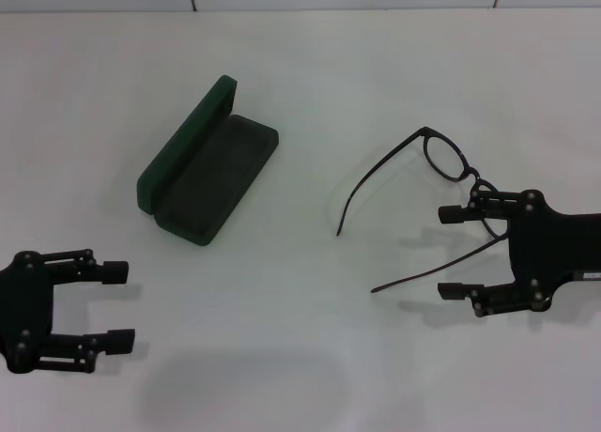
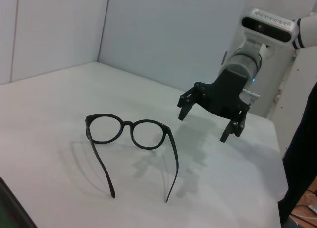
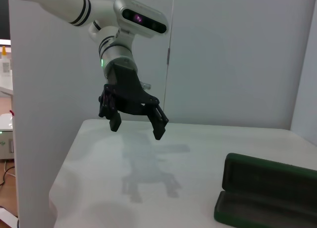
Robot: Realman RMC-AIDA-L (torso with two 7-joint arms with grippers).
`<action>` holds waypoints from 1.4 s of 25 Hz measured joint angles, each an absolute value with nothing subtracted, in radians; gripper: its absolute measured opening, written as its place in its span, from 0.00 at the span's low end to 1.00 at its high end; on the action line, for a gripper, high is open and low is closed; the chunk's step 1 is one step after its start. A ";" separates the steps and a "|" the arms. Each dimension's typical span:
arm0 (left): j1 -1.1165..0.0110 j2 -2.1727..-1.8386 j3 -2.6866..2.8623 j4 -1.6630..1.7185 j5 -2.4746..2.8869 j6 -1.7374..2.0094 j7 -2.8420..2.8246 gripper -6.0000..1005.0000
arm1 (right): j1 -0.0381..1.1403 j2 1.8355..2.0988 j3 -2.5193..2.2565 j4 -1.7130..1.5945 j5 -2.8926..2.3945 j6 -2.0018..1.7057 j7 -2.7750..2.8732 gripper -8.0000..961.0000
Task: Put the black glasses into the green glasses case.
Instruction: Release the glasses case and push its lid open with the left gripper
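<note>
The black glasses (image 1: 445, 158) lie unfolded on the white table at the right, temple arms pointing toward the middle. They also show in the left wrist view (image 2: 128, 125). The green glasses case (image 1: 208, 180) lies open at the left centre, lid raised on its far-left side; it also shows in the right wrist view (image 3: 270, 181). My right gripper (image 1: 449, 253) is open, just right of the glasses, its fingers over the nearer lens and temple arm; it hovers above the table in the left wrist view (image 2: 204, 125). My left gripper (image 1: 120, 305) is open and empty at the front left.
The white table (image 1: 300, 357) has a pale wall along its far edge. The left gripper (image 3: 136, 131) hangs above the table in the right wrist view, well apart from the case.
</note>
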State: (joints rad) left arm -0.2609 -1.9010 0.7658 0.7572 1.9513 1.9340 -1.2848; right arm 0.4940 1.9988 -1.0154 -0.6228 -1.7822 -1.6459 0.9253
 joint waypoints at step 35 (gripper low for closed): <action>-0.443 -1.908 0.596 0.649 1.950 1.761 -1.987 0.82 | 0.486 2.011 -1.024 -0.623 -1.786 -1.678 0.936 0.83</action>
State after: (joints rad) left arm -0.4431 -1.9084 0.5959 0.6495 1.9498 1.7610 -1.9872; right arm 0.4861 2.0111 -1.0244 -0.6225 -1.7858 -1.6780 0.9357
